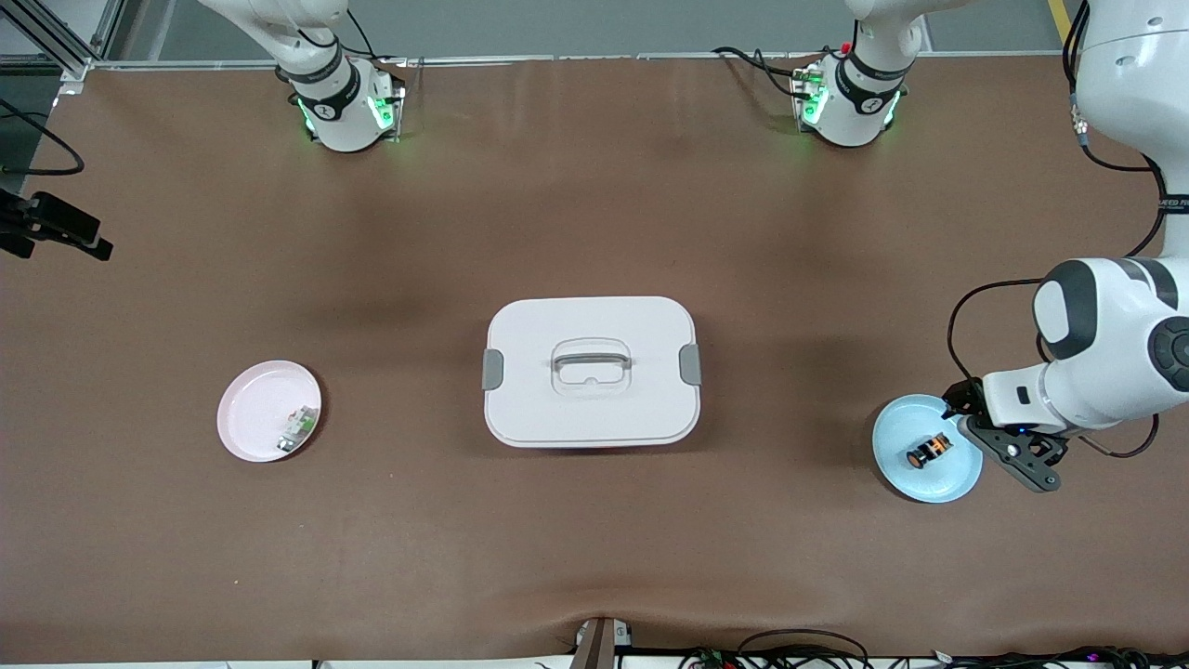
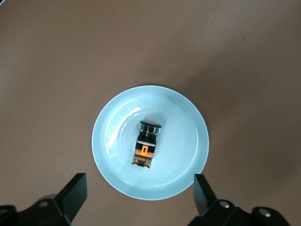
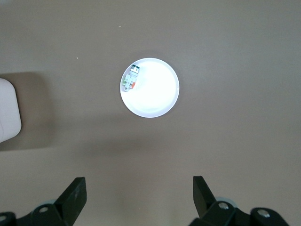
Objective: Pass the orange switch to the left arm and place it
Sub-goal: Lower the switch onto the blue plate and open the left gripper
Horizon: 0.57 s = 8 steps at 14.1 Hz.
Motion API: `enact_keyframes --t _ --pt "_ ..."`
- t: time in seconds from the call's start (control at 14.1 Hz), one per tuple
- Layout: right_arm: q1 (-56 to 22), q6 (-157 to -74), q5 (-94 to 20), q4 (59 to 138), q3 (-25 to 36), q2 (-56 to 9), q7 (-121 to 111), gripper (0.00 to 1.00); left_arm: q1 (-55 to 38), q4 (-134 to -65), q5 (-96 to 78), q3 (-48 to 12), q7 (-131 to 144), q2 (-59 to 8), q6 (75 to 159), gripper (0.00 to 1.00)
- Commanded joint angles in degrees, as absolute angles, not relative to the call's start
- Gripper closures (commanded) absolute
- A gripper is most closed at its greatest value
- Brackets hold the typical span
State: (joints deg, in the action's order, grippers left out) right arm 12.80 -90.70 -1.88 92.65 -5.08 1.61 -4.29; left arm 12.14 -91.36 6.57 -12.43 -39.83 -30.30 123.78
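The orange switch (image 1: 929,451) (image 2: 146,143) lies on its side in a light blue plate (image 1: 896,474) (image 2: 113,155) toward the left arm's end of the table. My left gripper (image 1: 975,427) (image 2: 139,183) hangs well above that plate's edge, open, with nothing between its fingers. The white box (image 1: 591,372) (image 3: 7,110) with grey latches stands shut in the middle of the table. My right gripper (image 3: 139,184) is open and empty, high over bare table beside the pink plate (image 3: 157,99); the front view shows it.
The pink plate (image 1: 251,409) toward the right arm's end holds a small green-and-white part (image 1: 297,429) (image 3: 130,79). My black right gripper juts in at the table's edge there. Both arm bases (image 1: 348,107) (image 1: 850,102) stand along the edge farthest from the front camera.
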Motion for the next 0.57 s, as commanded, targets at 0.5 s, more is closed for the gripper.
enact_keyframes --t 0.5 --pt "13.54 -90.18 -2.29 91.23 -5.63 0.97 -3.78 0.00 12.04 -92.11 5.54 -16.79 -13.66 -20.14 109.61 0.00"
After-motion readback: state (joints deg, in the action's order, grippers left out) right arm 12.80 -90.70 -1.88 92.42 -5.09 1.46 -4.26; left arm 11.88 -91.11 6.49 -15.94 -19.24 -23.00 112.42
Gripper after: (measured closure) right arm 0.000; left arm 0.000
